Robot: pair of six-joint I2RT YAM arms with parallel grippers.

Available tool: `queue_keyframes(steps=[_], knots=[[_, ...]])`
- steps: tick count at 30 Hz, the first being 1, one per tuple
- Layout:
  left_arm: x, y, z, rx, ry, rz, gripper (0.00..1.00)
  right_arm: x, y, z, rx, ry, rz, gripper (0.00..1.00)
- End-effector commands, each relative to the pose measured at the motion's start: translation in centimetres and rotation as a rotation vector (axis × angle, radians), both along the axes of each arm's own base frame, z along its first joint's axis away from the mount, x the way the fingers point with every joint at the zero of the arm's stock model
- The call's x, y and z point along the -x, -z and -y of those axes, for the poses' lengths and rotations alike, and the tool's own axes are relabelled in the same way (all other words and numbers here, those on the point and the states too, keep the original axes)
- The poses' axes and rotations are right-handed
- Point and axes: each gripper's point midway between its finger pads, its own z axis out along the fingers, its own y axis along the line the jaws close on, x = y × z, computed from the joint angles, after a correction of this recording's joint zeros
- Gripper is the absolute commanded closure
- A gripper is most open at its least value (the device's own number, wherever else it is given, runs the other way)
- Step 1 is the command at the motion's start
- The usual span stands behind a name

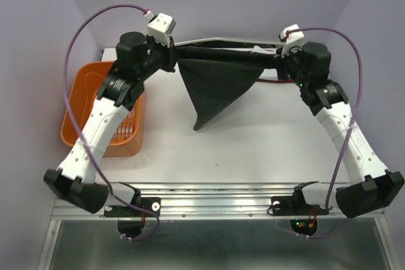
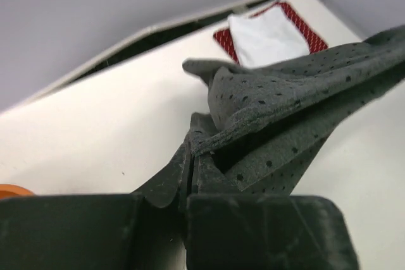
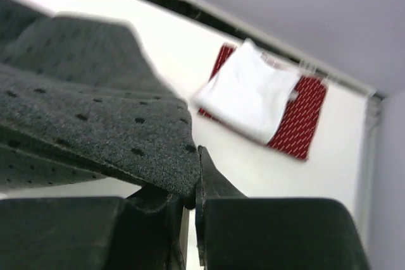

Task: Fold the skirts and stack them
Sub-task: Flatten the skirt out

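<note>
Top external view: white table [image 1: 253,150] is sitting in a booth w/ pale lilac walls, and an orange basket [image 1: 120,147] is standing at its left edge, partly under the L arm. Both arms are reaching fwd to the far side, elbows out, wrists turned inward facing each other. Left gripper [image 1: 172,61] and right gripper [image 1: 278,64] are each pinching an upper corner of the dark grey skirt [image 1: 218,86]; both wrist views are showing jaws pressed tight on the cloth. Skirt is hanging stretched btwn them, top edge straight and taut, body tapering to a point over mid-table; can't tell if the tip is touching. Fabric is showing fine dark dots. White skirt [image 3: 250,96] is lying folded on top of the red skirt [image 3: 304,121] at the far right of the table by the back wall, w/ red edges sticking out around it.
</note>
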Motion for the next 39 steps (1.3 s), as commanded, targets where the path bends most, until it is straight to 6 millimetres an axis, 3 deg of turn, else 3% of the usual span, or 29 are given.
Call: queue_keyframes(steps=[1,2,3,4,7,12,14,15,17,19,20,21,22,23,24,25,26,29,30,31,32,33,34,35,36,37,38,39], knots=[[3.3,-8.9,-6.0,0.009,-0.167,0.319,1.00,0.3,-6.1,5.8,0.248,0.155,0.050,0.99],[3.6,-8.1,-6.1,0.004,-0.165,0.314,1.00,0.3,-7.3,5.8,0.237,0.161,0.073,0.99],[4.8,-8.8,-6.4,0.004,-0.155,0.344,1.00,0.4,-9.0,5.8,0.226,0.163,0.108,0.99],[5.3,-8.5,-6.2,0.000,-0.136,0.344,1.00,0.5,-9.4,5.7,0.218,0.160,0.114,0.99],[5.5,-5.8,-5.3,-0.024,-0.075,0.294,1.00,-0.3,-8.1,5.5,0.211,0.159,0.080,0.99],[2.0,-2.2,-4.6,-0.051,-0.119,0.178,1.00,-2.7,-4.9,4.8,0.218,0.147,0.037,0.99],[0.4,-1.4,-4.5,-0.049,-0.149,0.152,1.00,-4.2,-5.4,4.4,0.216,0.143,0.055,0.99],[-1.1,-1.0,-4.3,-0.052,-0.167,0.139,1.00,-5.9,-3.9,4.0,0.229,0.133,0.021,0.99],[-3.6,-0.8,-4.4,-0.052,-0.225,0.134,1.00,-8.8,-4.1,3.4,0.238,0.129,0.040,0.99],[-5.6,-2.2,-5.2,-0.037,-0.284,0.183,1.00,-10.9,-5.4,3.4,0.229,0.141,0.079,0.99],[-6.9,-3.3,-5.1,-0.019,-0.288,0.203,1.00,-11.7,-9.0,3.2,0.207,0.149,0.156,0.99],[-7.6,-4.2,-5.1,-0.005,-0.292,0.220,1.00,-12.5,-9.9,3.1,0.203,0.152,0.178,0.99],[-8.2,-5.2,-5.3,0.004,-0.299,0.233,1.00,-14.0,-9.1,2.8,0.211,0.153,0.159,0.99],[-8.3,-8.9,-5.9,0.039,-0.312,0.294,1.00,-14.5,-10.2,2.7,0.214,0.153,0.180,0.99],[-9.2,-8.8,-5.7,0.033,-0.308,0.284,1.00,-14.8,-11.3,2.7,0.209,0.157,0.198,0.99],[-9.2,-9.4,-5.8,0.024,-0.306,0.281,1.00,-14.9,-14.1,2.7,0.194,0.166,0.258,0.99],[-8.6,-11.7,-5.8,0.037,-0.279,0.323,1.00,-14.5,-14.7,2.8,0.192,0.166,0.260,0.99],[-6.2,-13.6,-5.6,0.018,-0.220,0.378,1.00,-11.8,-16.6,2.7,0.165,0.136,0.265,0.99],[-4.4,-13.6,-5.8,0.006,-0.196,0.391,1.00,-11.0,-16.1,2.3,0.151,0.113,0.247,0.99],[-3.5,-13.3,-5.8,-0.002,-0.175,0.401,1.00,-10.7,-12.7,2.2,0.167,0.091,0.162,0.99],[-1.4,-11.5,-5.4,-0.031,-0.107,0.390,1.00,-8.1,-13.4,2.3,0.159,0.072,0.167,0.99],[-0.5,-10.3,-5.1,-0.046,-0.071,0.381,1.00,-7.1,-11.9,1.6,0.156,0.020,0.130,0.98],[0.8,-8.8,-4.5,-0.072,-0.010,0.371,1.00,-6.0,-6.5,1.3,0.191,-0.029,-0.008,0.86],[1.6,-7.0,-4.4,-0.078,0.016,0.343,1.00,-4.7,-4.2,0.7,0.184,-0.083,-0.072,0.75],[3.2,-2.8,-4.4,-0.128,0.060,0.291,0.90,-2.7,-3.0,0.6,0.195,-0.124,-0.108,0.64],[4.3,0.3,-4.3,-0.168,0.100,0.234,0.82,-1.2,-0.6,-0.4,0.189,-0.210,-0.174,0.52],[6.2,4.4,-4.1,-0.219,0.173,0.181,0.75,1.6,4.6,-0.4,0.226,-0.287,-0.334,0.31],[7.4,6.9,-4.1,-0.246,0.213,0.132,0.49,3.8,6.0,-0.8,0.227,-0.348,-0.388,0.25]])
